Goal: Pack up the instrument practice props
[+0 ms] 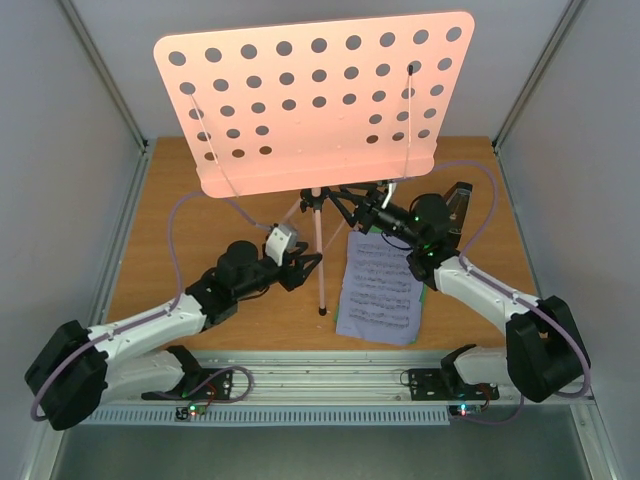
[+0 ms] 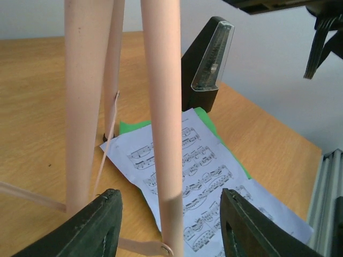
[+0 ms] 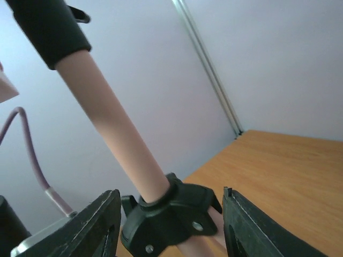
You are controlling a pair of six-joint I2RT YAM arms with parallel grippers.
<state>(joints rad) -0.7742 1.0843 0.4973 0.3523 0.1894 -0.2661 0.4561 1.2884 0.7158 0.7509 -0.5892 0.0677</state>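
Pink music stand [image 1: 310,100] sits in the middle of the desk [image 1: 150,270], pole upright, legs splayed. Both arms are right at it. The left pincer [image 2: 169,225] is open, with a near leg running up between its fingers. The right pincer [image 3: 169,219] is open either side of the black hub [image 3: 171,211] higher up. Music sheets [image 1: 378,290] lie flat just right of the legs, and the metronome [image 2: 209,59] stands beyond them, far right.

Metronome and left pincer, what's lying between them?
A pink stand leg inside the open left pincer, then the white sheet over the green sheet, before the metronome; the left wrist view shows it.
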